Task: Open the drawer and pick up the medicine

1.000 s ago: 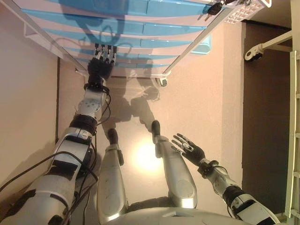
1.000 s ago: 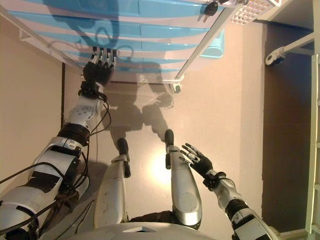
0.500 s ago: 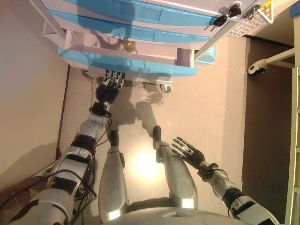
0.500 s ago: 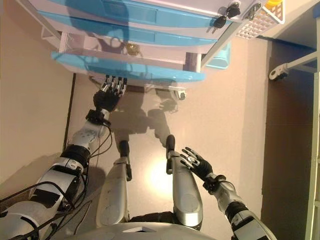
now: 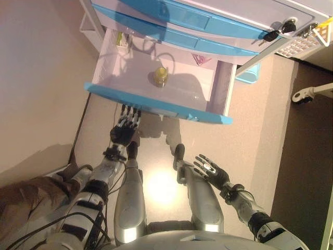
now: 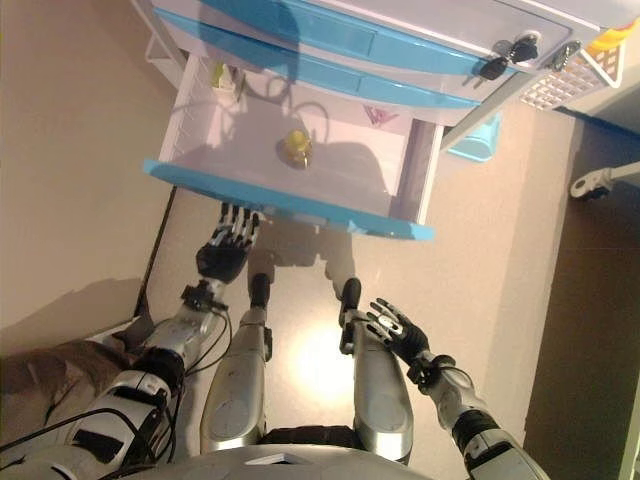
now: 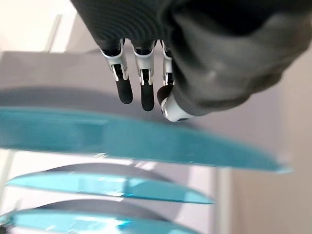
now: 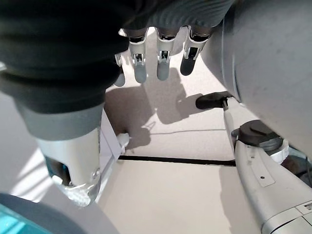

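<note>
From the left eye, a white cabinet (image 5: 291, 10) with blue-fronted drawers stands ahead, and its lowest drawer (image 5: 156, 86) is pulled far out, its blue front (image 5: 156, 107) nearest the robot. On the pale drawer floor, near the middle, sits a small yellowish bottle (image 5: 160, 76), the medicine; a small greenish item (image 5: 120, 39) lies in the far left corner and a pink packet (image 5: 200, 59) toward the far right, both too small to tell more. The left hand (image 5: 125, 131) hangs just below the drawer front, fingers straight and slightly spread, at the front's lower edge, pulling it open. The right hand (image 5: 210, 170) is low at the right, well away from the drawer, fingers spread loosely and empty. Keys (image 5: 276, 32) hang in a lock at the cabinet's upper right, and a white perforated basket (image 5: 302, 44) sits beside them. From the right eye the same scene shows: the bottle (image 6: 296, 146) rests free in the open drawer, neither hand near it, the left hand (image 6: 225, 250) under the blue front and the right hand (image 6: 400, 335) open over the floor. In the left wrist view the hand's fingers (image 7: 141, 90) stretch straight toward the blue drawer front (image 7: 126, 139), pulling it open; two more blue fronts lie beyond. In the right wrist view the fingers (image 8: 163, 61) are straight and empty over the tan floor (image 8: 185, 195).
</note>
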`<state>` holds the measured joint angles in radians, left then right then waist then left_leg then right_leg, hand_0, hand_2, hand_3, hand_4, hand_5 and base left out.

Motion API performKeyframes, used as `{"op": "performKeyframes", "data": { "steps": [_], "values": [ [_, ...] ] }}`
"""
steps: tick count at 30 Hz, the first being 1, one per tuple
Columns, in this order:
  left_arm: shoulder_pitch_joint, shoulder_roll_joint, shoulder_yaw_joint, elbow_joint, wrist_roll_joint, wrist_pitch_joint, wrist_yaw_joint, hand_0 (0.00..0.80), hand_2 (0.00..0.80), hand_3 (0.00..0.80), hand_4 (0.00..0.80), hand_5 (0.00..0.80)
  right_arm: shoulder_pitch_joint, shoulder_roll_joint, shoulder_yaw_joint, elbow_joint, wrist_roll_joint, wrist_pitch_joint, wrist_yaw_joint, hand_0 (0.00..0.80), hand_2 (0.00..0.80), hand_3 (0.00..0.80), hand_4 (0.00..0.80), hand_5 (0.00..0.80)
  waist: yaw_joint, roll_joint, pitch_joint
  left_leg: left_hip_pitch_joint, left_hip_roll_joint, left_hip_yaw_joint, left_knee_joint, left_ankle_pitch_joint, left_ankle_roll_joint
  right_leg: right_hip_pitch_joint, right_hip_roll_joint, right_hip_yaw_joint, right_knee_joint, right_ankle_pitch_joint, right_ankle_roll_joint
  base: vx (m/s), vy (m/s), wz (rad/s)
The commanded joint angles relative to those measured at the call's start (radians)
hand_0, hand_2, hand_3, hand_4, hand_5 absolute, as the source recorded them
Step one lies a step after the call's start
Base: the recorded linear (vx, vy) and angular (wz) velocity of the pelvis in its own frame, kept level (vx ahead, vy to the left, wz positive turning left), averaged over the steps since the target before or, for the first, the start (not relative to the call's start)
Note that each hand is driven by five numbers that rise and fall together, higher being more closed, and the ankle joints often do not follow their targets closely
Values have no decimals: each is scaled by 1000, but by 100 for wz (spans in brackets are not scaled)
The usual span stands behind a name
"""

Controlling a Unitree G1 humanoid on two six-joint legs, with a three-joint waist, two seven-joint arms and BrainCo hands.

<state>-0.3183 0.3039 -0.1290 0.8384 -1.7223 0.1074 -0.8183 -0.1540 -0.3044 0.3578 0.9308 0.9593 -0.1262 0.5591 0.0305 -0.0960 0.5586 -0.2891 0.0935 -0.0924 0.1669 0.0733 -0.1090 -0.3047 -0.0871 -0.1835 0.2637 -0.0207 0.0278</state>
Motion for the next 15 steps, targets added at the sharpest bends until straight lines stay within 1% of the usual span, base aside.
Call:
{"op": "performKeyframes", "data": {
  "steps": [1,7,10,12,13,14,15],
  "values": [
    [75,-10,33,-13,61,40,-77,800,800,800,800,800,77,-2,-42,-91,1,-15,-18,0,0,0,0,0,31,-20,-39,-35,-57,12,94,-87,57,54,52,-27,-55,22,29,7,-77,19],
    [188,-24,63,45,109,114,-123,800,800,800,800,800,74,-7,-95,-75,17,-32,-25,0,0,0,0,0,68,-11,-39,0,-54,-15,54,-74,54,92,51,-62,-62,9,26,13,-59,22],
    [240,-26,78,59,125,161,-125,800,800,800,800,800,74,-5,-118,-74,29,-41,-36,0,0,0,0,0,87,-6,-39,14,-58,-30,38,-71,52,109,49,-79,-69,5,24,11,-57,19],
    [276,-29,88,69,140,192,-115,800,800,800,800,800,76,-4,-135,-68,41,-46,-46,0,0,0,0,0,102,-1,-39,24,-60,-40,32,-70,50,122,48,-91,-70,1,21,26,-68,20],
    [290,-28,92,72,160,196,-109,800,800,800,800,800,77,-3,-142,-64,44,-50,-51,0,0,0,0,0,107,0,-39,27,-61,-45,30,-70,50,128,48,-95,-71,-1,20,36,-58,29],
    [301,-27,96,76,174,202,-88,800,800,800,800,800,79,-3,-149,-61,46,-56,-59,0,0,0,0,0,112,2,-39,31,-62,-48,29,-71,50,134,49,-98,-72,-3,20,45,-64,31],
    [317,-27,103,89,173,229,-52,800,800,800,800,800,82,-1,-165,-53,54,-61,-73,0,0,0,0,0,119,4,-39,37,-65,-55,26,-71,50,145,49,-104,-75,-5,19,48,-62,31]
  ]
}}
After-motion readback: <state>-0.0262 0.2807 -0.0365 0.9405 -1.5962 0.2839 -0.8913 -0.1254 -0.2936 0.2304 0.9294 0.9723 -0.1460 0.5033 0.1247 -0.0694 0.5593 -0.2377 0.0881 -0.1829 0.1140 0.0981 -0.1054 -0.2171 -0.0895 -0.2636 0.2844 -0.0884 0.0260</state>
